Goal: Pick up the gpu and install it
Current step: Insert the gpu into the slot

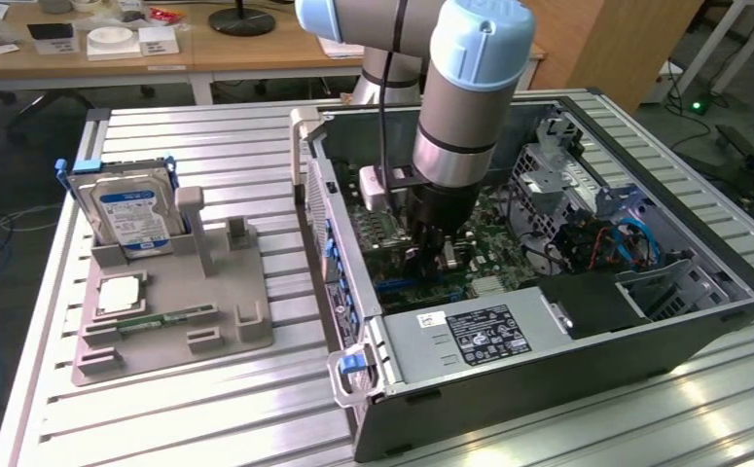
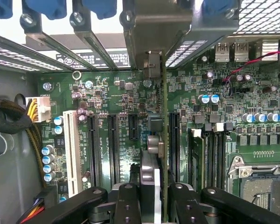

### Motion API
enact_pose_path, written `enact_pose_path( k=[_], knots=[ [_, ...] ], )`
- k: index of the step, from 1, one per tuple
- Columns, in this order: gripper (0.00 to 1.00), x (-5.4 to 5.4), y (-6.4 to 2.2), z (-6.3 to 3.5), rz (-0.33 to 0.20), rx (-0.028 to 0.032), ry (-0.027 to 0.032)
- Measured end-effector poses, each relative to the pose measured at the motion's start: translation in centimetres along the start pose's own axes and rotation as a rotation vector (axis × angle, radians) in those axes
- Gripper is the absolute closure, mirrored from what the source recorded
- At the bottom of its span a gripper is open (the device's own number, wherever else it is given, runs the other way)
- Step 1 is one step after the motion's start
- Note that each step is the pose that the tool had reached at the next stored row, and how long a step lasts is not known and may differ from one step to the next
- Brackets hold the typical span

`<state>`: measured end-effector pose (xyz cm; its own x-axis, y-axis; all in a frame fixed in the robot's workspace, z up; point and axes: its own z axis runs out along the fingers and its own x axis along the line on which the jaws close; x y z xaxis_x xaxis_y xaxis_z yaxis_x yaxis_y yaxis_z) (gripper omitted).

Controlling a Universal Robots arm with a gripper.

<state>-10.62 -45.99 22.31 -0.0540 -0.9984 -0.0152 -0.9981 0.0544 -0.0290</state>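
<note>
In the wrist view the gpu (image 2: pixel 151 142) stands edge-on between my fingers (image 2: pixel 126 200). Its thin green board edge runs up to its metal bracket (image 2: pixel 151 28) at the case's rear slots. My gripper (image 2: pixel 150 196) is shut on the card. It holds the card upright over the motherboard (image 2: pixel 107 102), right beside a long black expansion slot (image 2: pixel 174 140). Whether the card sits in a slot I cannot tell. In the exterior view my gripper (image 1: pixel 431 255) reaches down inside the open computer case (image 1: pixel 688 321).
On the exterior view's left, a grey holder (image 1: pixel 175 311) carries a silver hard drive with a blue label (image 1: pixel 130 214), a processor chip (image 1: pixel 117 292) and a narrow memory stick (image 1: pixel 169 316). Inside the case are the power supply (image 1: pixel 474 336), braided cables (image 2: pixel 9 116) and a processor socket (image 2: pixel 261 186).
</note>
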Motion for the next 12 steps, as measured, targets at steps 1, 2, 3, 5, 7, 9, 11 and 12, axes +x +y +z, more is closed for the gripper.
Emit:
enact_pose_path(
  k=[1, 2, 3, 5, 7, 9, 11, 12],
  knots=[
    [0.72, 0.00, 0.00, 0.00, 0.000, -0.0001, 0.0009],
    [0.72, -0.01, 0.00, -0.01, 0.000, 0.0000, 0.0018],
    [0.72, -0.02, 0.00, -0.01, 0.000, 0.0001, 0.0031],
    [0.72, -0.04, -0.02, -0.01, 0.000, 0.0001, 0.0056],
    [0.72, -0.10, -0.07, -0.01, 0.000, 0.0002, 0.0082],
    [0.72, -0.19, -0.10, 0.00, 0.000, 0.0005, 0.0122],
    [0.72, -0.23, -0.11, 0.00, 0.000, 0.0006, 0.0133],
    [0.72, -0.23, -0.11, 0.00, -0.001, 0.0006, 0.0134]
  ],
)
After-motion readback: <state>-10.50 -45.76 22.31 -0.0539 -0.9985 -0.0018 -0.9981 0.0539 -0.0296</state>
